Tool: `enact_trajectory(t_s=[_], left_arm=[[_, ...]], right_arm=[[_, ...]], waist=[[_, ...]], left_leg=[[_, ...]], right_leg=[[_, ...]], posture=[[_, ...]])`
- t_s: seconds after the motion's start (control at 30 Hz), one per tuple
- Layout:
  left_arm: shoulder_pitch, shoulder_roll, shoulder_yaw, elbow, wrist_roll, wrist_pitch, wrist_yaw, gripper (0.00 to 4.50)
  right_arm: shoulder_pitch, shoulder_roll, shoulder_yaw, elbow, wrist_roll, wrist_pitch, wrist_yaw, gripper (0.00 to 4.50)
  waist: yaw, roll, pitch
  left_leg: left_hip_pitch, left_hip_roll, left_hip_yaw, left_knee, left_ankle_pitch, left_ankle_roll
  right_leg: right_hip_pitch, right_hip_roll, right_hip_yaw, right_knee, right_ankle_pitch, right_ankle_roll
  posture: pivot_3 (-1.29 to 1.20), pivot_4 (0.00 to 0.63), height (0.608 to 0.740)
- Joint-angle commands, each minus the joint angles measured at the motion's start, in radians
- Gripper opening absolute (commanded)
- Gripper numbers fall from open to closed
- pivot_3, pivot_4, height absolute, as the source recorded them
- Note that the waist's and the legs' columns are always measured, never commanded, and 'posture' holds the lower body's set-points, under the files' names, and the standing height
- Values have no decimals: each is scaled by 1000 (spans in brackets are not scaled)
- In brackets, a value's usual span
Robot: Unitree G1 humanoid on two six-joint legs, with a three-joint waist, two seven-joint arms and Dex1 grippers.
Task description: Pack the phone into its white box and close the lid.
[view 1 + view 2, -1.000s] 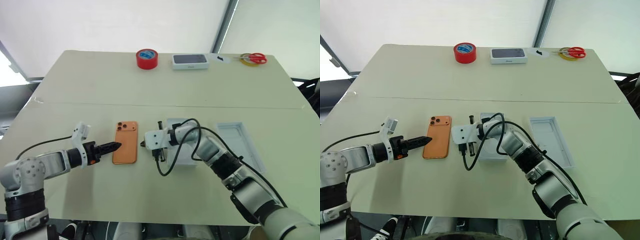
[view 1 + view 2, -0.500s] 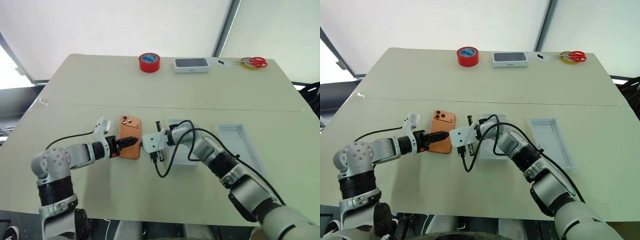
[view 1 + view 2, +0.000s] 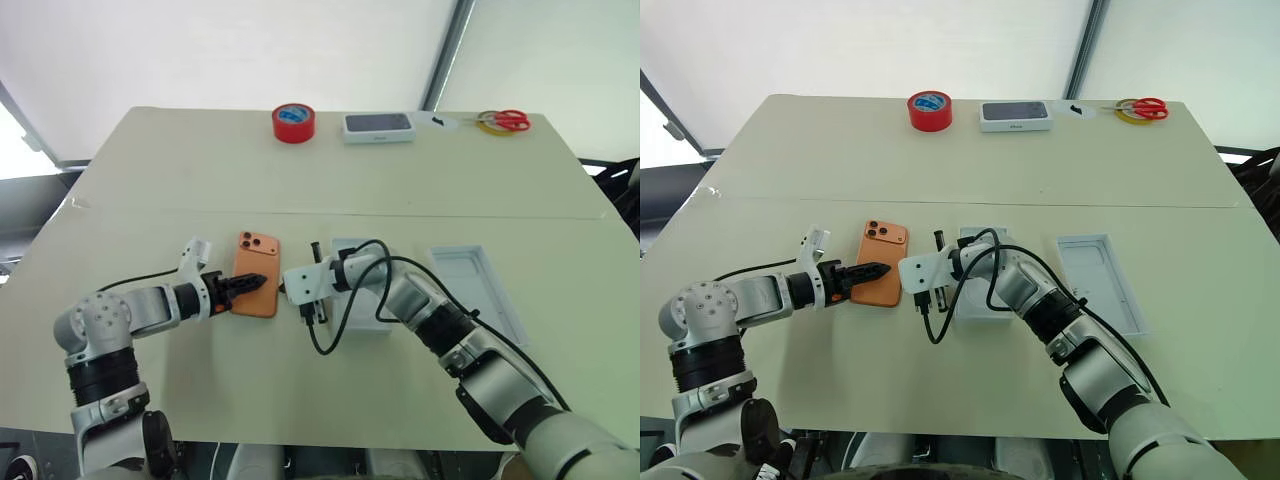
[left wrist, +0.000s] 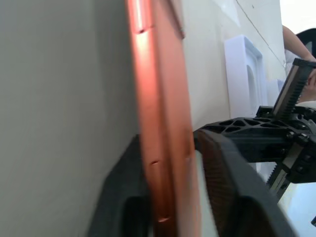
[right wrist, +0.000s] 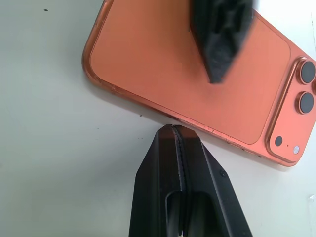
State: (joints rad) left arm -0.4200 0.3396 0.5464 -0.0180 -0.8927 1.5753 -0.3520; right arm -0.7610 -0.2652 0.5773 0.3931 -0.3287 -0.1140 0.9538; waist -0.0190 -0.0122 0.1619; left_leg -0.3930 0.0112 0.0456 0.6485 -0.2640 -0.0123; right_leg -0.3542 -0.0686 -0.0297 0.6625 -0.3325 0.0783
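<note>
No legible text, brand, number or sign in any view. White box with dark top (image 3: 379, 125) at the far worktop edge shows a small mark on its front side, too small to read. Red tape roll (image 3: 293, 121): blue inner face, no readable lettering.

Closed right hand (image 5: 178, 136) beside phone (image 5: 197, 74) (lenses up)

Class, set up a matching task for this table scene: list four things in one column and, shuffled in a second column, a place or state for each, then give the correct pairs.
Things:
1. phone
2. right gripper
3. red tape roll
4. scissors

Places or states:
A. far right corner of the table
B. fingers shut together, holding nothing, beside the phone's edge
C. with its edge between the left gripper's fingers
D. far edge, left of the box with dark top

Pairs: 1-C, 2-B, 3-D, 4-A
</note>
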Motion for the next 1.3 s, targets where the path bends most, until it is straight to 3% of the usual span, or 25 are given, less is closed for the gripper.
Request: enact_trajectory(t_s=[0.03, 0.33, 0.4, 0.53, 0.63, 0.73, 0.83, 1.0, 1.1, 1.3], left_arm=[[5, 0, 21, -18, 1, 25, 15, 560], [7, -22, 110, 29, -28, 39, 34, 560], [12, -25, 136, 32, -81, 39, 17, 88], [26, -42, 154, -36, -135, 15, -1, 42], [81, -72, 131, -158, -108, -165, -17, 42], [84, -81, 172, -137, -220, -121, -41, 0], [91, -83, 145, -159, -256, -141, -30, 0], [92, -89, 129, -147, -293, -181, 13, 0], [104, -76, 98, -145, -297, -194, 24, 0], [108, -63, 78, -132, -325, -226, 47, 0]], right_arm=[[5, -5, -4, 0, 0, 11, 12, 0], [2, -6, -22, 0, 14, 16, 11, 0], [3, 8, -76, -38, 107, 100, 63, 0], [28, -22, -150, -131, 297, 215, 229, 0], [56, -72, -212, -214, 386, 246, 279, 0], [116, -174, -270, -360, 527, 366, 395, 792], [180, -280, -284, -428, 532, 321, 438, 2217], [240, -381, -325, -525, 579, 345, 464, 2217], [296, -470, -283, -537, 477, 205, 479, 2217], [352, -501, -288, -533, 462, 164, 454, 2217]], waist=[[-2, 0, 0], [-2, -1, 0], [-1, -1, 1], [0, -5, 4], [-1, -5, 4], [4, -7, 6], [7, -7, 6], [1, -6, 6], [6, -6, 6], [6, -7, 7]], left_leg=[[0, 0, 0, 0, 0, 0], [0, 0, 0, -1, 0, -1], [0, 0, 0, -1, 0, -1], [-5, 0, 0, -1, 0, -1], [-14, 0, 0, 1, 0, -1], [-17, 1, 0, 0, 1, -1], [-17, 1, 0, 0, 0, 0], [-17, 1, 0, 0, -3, 5], [-17, 1, 0, 0, -2, 4], [-16, 1, 0, 2, -2, 4]], right_leg=[[0, 0, 0, 0, 0, 0], [-1, 0, 0, 0, 0, 0], [-1, 0, 0, 0, 0, 0], [-5, 0, 0, 0, 0, 0], [-13, 0, 0, 0, 0, 0], [-16, 0, 0, 0, 0, 0], [-15, 0, 0, -2, 0, 0], [-15, -1, 0, -2, 0, 0], [-15, 0, 0, -2, 0, 0], [-13, 0, 0, -4, 0, 0]], posture=[[0, 150, 740], [0, 150, 740], [0, 150, 740], [0, 150, 740], [0, 150, 740], [0, 150, 740], [0, 150, 740], [0, 150, 740], [0, 150, 740], [0, 150, 740]])
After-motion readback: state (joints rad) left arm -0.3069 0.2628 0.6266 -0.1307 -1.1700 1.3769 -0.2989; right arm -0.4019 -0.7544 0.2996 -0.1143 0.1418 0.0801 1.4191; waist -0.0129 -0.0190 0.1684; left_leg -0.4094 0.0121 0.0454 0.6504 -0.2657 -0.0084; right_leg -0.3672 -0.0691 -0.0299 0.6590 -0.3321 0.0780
